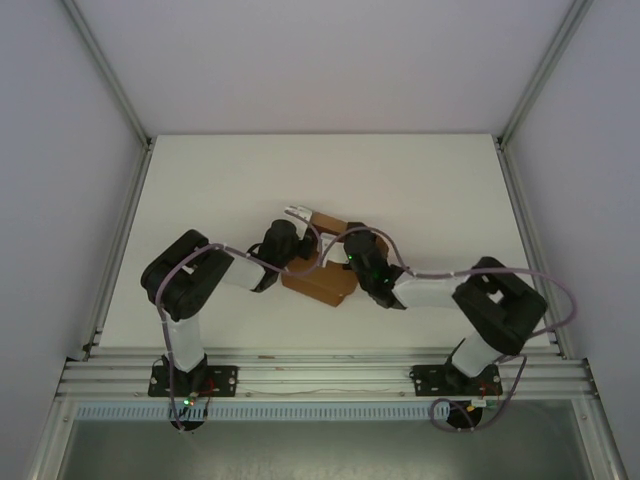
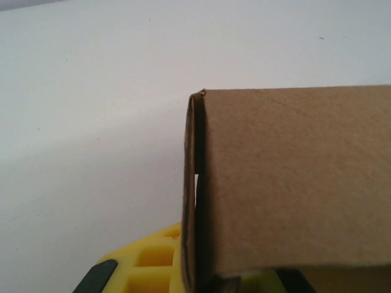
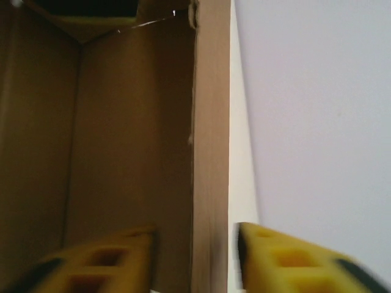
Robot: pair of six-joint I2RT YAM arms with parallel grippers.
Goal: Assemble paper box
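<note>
The paper box (image 1: 322,280) is a plain brown cardboard box, open and partly folded, in the middle of the white table (image 1: 220,190) between both arms. My left gripper (image 1: 305,222) is at its far left corner, shut on a doubled cardboard wall (image 2: 293,177); one yellow finger (image 2: 146,262) shows beside the wall's edge and the other is hidden behind the cardboard. My right gripper (image 1: 338,250) is at the box's right side. In the right wrist view it (image 3: 195,259) straddles a side wall (image 3: 211,122), open, with one finger (image 3: 104,262) inside the box and a gap at the outer one.
Aluminium frame rails (image 1: 110,250) run along both table sides and the near edge. White enclosure walls stand around the table. Bare table surface lies behind the box and on both sides.
</note>
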